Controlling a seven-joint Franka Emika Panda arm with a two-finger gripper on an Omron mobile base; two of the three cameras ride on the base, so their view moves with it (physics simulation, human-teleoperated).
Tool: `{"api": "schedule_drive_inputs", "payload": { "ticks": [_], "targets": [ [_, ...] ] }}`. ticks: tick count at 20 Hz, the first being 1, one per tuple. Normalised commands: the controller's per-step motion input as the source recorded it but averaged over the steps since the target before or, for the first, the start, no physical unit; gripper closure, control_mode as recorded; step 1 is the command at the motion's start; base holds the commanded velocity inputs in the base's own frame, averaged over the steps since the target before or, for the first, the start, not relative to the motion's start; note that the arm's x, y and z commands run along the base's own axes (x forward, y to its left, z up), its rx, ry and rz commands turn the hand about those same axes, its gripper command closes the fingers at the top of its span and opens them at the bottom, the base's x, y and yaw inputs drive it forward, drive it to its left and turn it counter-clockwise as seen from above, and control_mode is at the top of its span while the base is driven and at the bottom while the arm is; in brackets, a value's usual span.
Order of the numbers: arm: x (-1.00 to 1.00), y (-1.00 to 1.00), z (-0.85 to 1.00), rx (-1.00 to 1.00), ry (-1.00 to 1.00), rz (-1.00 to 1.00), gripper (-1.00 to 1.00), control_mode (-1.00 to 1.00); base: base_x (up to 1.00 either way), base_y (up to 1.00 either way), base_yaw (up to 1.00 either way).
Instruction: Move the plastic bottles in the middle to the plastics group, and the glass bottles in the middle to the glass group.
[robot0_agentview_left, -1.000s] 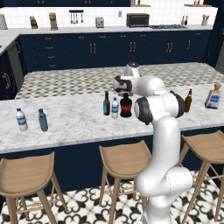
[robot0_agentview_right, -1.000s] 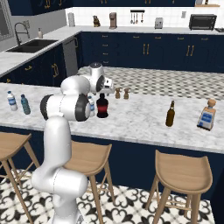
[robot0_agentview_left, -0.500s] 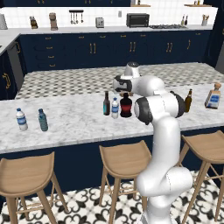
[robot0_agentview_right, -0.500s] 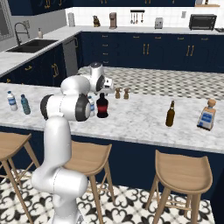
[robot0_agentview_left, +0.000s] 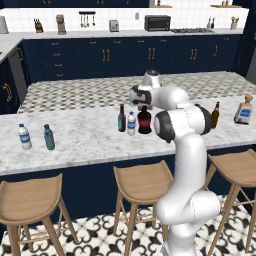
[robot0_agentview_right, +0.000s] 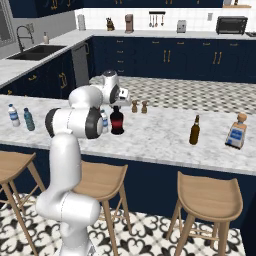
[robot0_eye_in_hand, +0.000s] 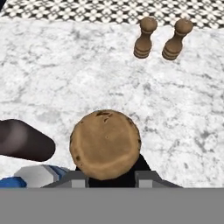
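Note:
In the middle of the marble island (robot0_agentview_left: 85, 135) stand three bottles side by side. They are a slim dark brown bottle (robot0_agentview_left: 121, 119), a small clear water bottle (robot0_agentview_left: 131, 123) and a fat black bottle (robot0_agentview_left: 144, 121) with a red label. My gripper (robot0_agentview_left: 143, 105) hangs straight over the black bottle (robot0_agentview_right: 117, 121) and is shut on its top. In the hand view the tan cork (robot0_eye_in_hand: 105, 144) sits between the fingertips (robot0_eye_in_hand: 72, 179). The plastics group (robot0_agentview_left: 24, 136) and its teal bottle (robot0_agentview_left: 48, 137) stand at the left. The amber beer bottle (robot0_agentview_left: 215, 115) and the square flask (robot0_agentview_left: 243, 111) stand at the right.
Two brown shakers (robot0_eye_in_hand: 145, 37) (robot0_eye_in_hand: 176, 39) stand a little behind the black bottle, toward the island's far edge. Wooden stools (robot0_agentview_left: 142, 182) line the near edge of the island. Bare marble lies between the middle bottles and each group.
The fingers have closed from wide open onto the black bottle's top. The arm and all the bottles stand where they were.

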Motion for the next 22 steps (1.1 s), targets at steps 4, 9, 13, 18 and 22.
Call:
{"api": "schedule_drive_inputs", "payload": {
  "ticks": [4,9,13,18,22],
  "targets": [
    [-0.6,-0.23,0.35,0.0,0.0,0.0,1.0,-1.0,0.0,0.0,0.0],
    [-0.91,-0.46,0.36,0.0,0.0,-0.04,1.0,-1.0,0.0,0.0,0.0],
    [-1.0,-0.6,0.17,0.0,-0.07,-0.11,1.0,-1.0,0.0,0.0,0.0],
    [-0.63,-0.57,0.34,0.0,-0.15,-0.04,1.0,-1.0,0.0,0.0,0.0],
    [-0.24,-0.77,0.26,0.0,-0.17,0.0,1.0,-1.0,0.0,0.0,0.0]
  ]
}}
